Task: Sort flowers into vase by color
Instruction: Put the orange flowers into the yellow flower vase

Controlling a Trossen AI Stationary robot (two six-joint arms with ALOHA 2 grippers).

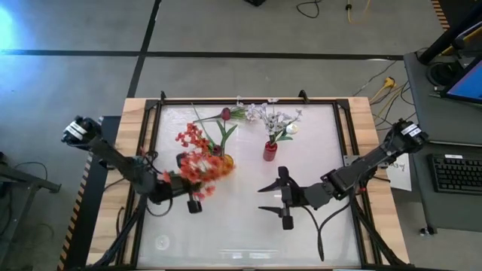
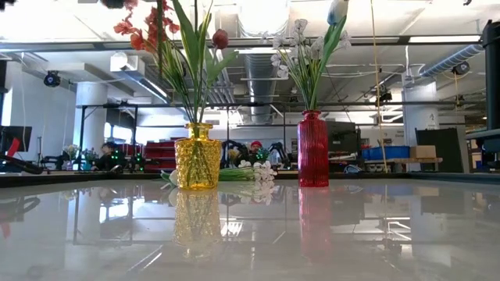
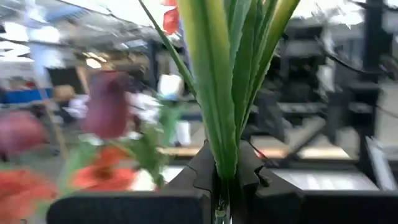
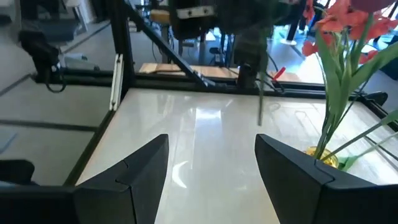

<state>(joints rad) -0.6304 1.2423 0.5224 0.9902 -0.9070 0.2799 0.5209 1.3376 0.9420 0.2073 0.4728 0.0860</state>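
My left gripper (image 3: 227,186) clamps a red-orange spray's stem (image 3: 224,106) beside the yellow vase (image 1: 223,160); my right gripper (image 4: 211,168) hovers, jaws wide.

A robotics lab in a big open industrial hall — that much is plain from where I stand. The glossy white bench (image 1: 248,226) with its wooden edges sits on a bare grey concrete floor (image 1: 75,83) marked with dark tape lines (image 1: 226,54), loose cables (image 1: 376,81) trailing beside it. Off to one side, a dark desk (image 1: 444,158) carries a black keyboard (image 1: 459,173). Overhead run exposed silver ducts (image 2: 262,74) and pipes under a white ceiling — and beyond the bench stand red tool cabinets (image 2: 160,152), blue bins (image 2: 387,152) and more workstations.
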